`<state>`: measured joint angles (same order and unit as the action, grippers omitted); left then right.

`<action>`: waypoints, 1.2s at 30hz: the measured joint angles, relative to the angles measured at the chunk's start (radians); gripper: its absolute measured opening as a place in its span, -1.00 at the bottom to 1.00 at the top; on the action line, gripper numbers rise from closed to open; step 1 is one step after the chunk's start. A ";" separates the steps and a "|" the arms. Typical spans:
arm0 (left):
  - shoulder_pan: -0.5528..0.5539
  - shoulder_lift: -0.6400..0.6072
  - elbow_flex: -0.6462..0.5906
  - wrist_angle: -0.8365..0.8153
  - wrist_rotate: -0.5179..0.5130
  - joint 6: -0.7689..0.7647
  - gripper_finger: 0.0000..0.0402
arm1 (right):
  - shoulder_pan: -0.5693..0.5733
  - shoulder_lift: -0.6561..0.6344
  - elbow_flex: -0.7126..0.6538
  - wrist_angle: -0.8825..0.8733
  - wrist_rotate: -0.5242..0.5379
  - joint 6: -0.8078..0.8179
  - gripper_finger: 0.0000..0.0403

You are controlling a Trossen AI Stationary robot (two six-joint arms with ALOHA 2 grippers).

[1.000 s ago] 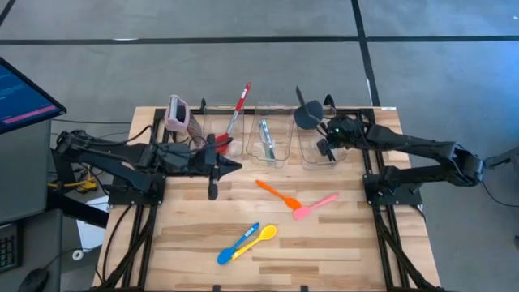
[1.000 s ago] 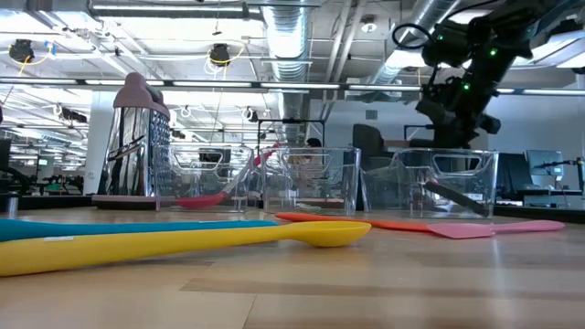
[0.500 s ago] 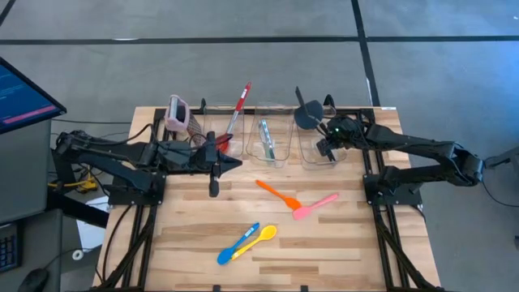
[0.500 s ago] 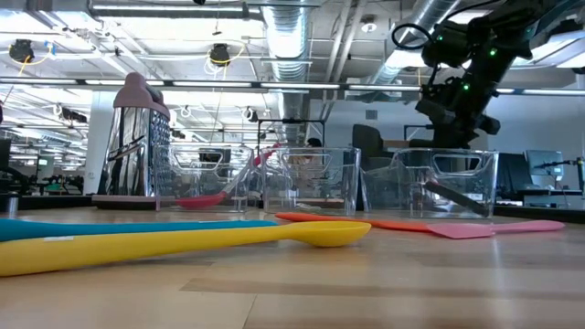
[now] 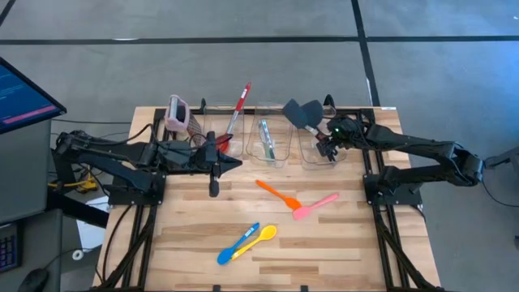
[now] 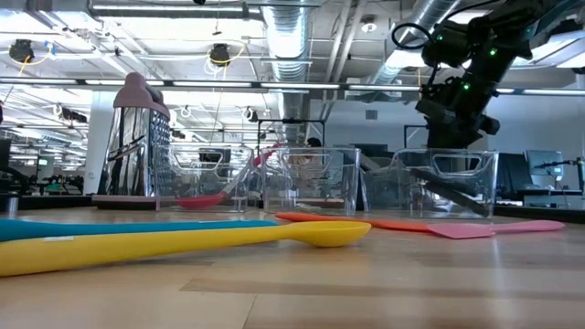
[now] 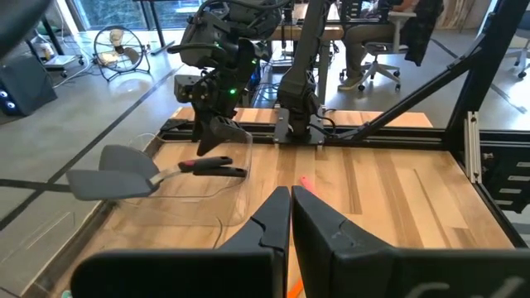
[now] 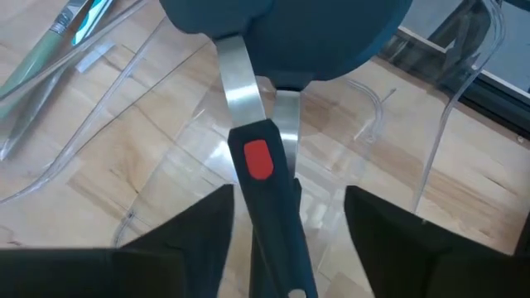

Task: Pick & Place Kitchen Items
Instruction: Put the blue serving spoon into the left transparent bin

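A black spatula (image 5: 302,112) with a red mark on its handle (image 8: 258,157) lies in the right clear bin (image 5: 310,160). Its handle end is down inside, and its head sticks out over the bin's far rim. My right gripper (image 8: 290,207) hangs open just above the bin (image 5: 327,148). Its fingers stand on either side of the handle with a gap on each side. My left gripper (image 7: 290,207) is shut on nothing and hovers near the left bin (image 5: 235,165). An orange spatula (image 5: 278,194), a pink spatula (image 5: 315,206), a blue spoon (image 5: 238,243) and a yellow spoon (image 5: 258,238) lie on the table.
The left bin (image 5: 212,134) holds a red spatula (image 5: 220,144). The middle bin (image 5: 284,158) holds a clear-teal utensil (image 5: 266,139). A pink-topped metal grater (image 5: 178,113) stands at the far left. Bare wood lies near the table's front edge.
My right gripper has opened and let go of the black spatula while staying in place. The spatula has dropped into the right bin. Its head has turned flat and swung toward the table's left, over the bin's far rim.
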<state>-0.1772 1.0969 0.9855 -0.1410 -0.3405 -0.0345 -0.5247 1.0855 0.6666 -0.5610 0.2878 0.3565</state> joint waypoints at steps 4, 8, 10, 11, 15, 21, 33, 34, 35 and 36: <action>0.000 0.000 0.000 0.000 0.000 0.000 -0.99 | 0.000 -0.001 0.000 0.000 0.000 0.000 0.21; 0.000 0.000 0.000 0.000 0.000 0.000 -0.99 | 0.000 -0.001 0.000 0.003 0.000 0.000 0.17; 0.000 0.000 0.000 0.000 0.000 0.000 -0.99 | 0.000 -0.001 0.000 0.005 0.000 0.000 0.11; 0.000 0.000 0.000 0.000 0.000 0.000 -0.99 | 0.000 -0.001 0.000 0.005 0.000 0.000 0.08; 0.000 0.000 0.000 0.000 0.000 0.000 -0.99 | 0.000 -0.001 0.028 -0.032 -0.001 0.000 -0.07; 0.000 0.000 0.000 0.000 0.001 0.000 -0.99 | 0.000 -0.001 0.135 -0.150 -0.002 0.000 -0.30; 0.000 0.000 0.000 0.000 0.001 0.000 -0.99 | 0.108 -0.002 0.216 -0.253 -0.109 0.000 -0.64; 0.000 0.000 0.000 0.000 0.001 0.000 -0.99 | 0.126 -0.002 0.216 -0.252 -0.110 0.000 -0.66; 0.000 0.000 0.000 0.000 0.001 0.000 -0.99 | 0.148 -0.002 0.216 -0.252 -0.111 0.001 -0.68; 0.000 0.000 0.000 0.000 0.001 0.000 -0.99 | 0.170 -0.002 0.216 -0.249 -0.111 0.001 -0.70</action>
<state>-0.1772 1.0973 0.9855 -0.1413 -0.3397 -0.0345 -0.3546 1.0840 0.8825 -0.8102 0.1768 0.3571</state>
